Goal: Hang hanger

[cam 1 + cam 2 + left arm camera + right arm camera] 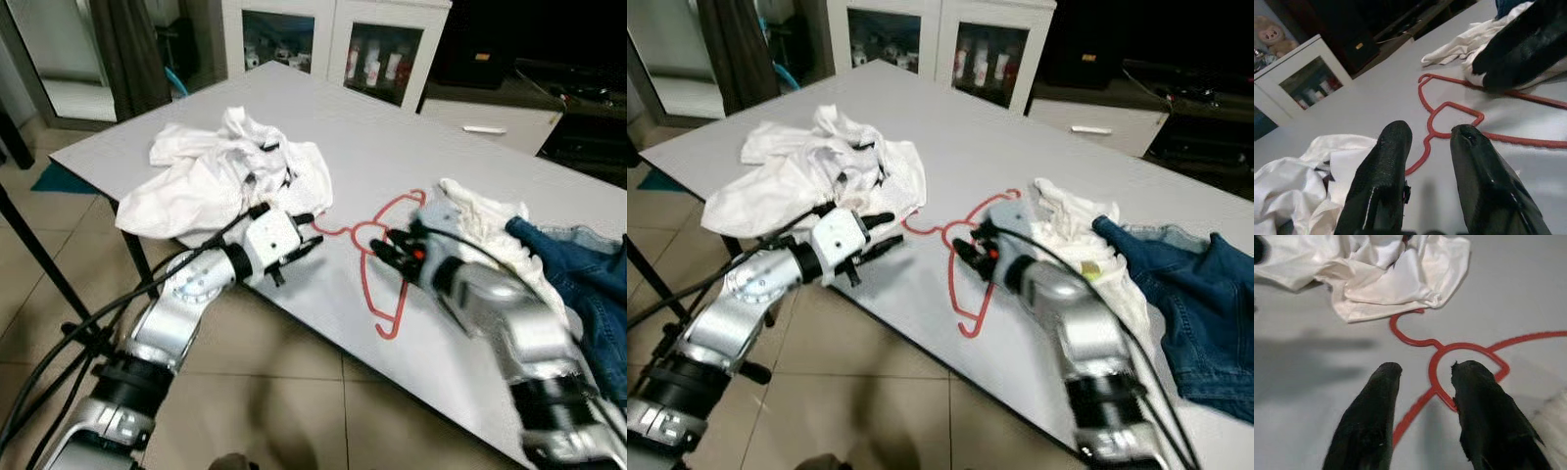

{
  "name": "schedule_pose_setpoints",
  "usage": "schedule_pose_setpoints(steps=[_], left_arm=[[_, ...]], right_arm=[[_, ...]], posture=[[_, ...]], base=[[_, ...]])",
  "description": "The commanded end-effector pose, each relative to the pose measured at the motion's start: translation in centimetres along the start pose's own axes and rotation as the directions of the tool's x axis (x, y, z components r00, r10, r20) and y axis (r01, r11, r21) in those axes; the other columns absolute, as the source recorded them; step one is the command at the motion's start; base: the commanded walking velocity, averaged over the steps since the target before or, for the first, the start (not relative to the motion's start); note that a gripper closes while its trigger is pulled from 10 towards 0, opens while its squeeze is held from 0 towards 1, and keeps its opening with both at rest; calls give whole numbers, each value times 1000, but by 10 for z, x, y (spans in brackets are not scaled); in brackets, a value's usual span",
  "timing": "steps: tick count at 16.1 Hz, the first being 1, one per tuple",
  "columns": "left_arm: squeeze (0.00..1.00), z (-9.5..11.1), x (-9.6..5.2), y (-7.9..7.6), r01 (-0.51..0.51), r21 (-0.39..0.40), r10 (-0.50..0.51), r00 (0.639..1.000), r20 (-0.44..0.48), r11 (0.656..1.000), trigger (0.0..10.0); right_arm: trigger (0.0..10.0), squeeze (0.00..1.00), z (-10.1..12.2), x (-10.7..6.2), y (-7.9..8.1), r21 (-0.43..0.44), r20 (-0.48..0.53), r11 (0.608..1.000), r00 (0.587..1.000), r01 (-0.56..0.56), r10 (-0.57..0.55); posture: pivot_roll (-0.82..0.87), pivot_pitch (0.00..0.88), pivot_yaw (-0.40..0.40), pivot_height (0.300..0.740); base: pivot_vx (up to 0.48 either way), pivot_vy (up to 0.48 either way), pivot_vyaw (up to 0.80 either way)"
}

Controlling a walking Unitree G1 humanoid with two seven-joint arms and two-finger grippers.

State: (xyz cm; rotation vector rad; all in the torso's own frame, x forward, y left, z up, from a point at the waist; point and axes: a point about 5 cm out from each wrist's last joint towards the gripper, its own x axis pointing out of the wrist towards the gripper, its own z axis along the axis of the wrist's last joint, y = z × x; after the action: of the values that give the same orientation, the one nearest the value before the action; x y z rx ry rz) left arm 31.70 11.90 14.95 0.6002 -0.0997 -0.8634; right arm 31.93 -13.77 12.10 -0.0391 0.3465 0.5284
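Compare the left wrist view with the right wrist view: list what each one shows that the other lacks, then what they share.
Left wrist view alone: the white glass-door cabinet, a plush toy on top of it, and the right gripper by the second white cloth.

Right wrist view alone: the right gripper's own open fingers straddling the hanger's neck.

Both: the red hanger lying flat on the grey table, and the crumpled white shirt by its hook.

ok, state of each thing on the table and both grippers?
red wire hanger: flat on the table, ungrasped
white crumpled shirt: heaped, touching the hanger's hook
blue denim garment: bunched at table edge
left gripper: open, near the hook
right gripper: open, straddling the hanger's neck
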Motion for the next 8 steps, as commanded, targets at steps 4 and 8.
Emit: schedule_pose_setpoints(steps=[4, 8], left_arm=[[0, 5, 2, 4, -10, 15, 10, 1000, 15, 1000, 10000], [0, 3, 1, 4, -13, 16, 13, 1000, 9, 1000, 10000]], right_arm=[[10000, 0, -36, 17, -4, 25, -105, 993, 988, 118, -115], [10000, 0, -47, 32, 2, 31, -139, 991, 982, 131, -125]], posture=[[55, 0, -78, 723], [61, 0, -78, 723]], base=[[0, 0, 0], [0, 0, 0]])
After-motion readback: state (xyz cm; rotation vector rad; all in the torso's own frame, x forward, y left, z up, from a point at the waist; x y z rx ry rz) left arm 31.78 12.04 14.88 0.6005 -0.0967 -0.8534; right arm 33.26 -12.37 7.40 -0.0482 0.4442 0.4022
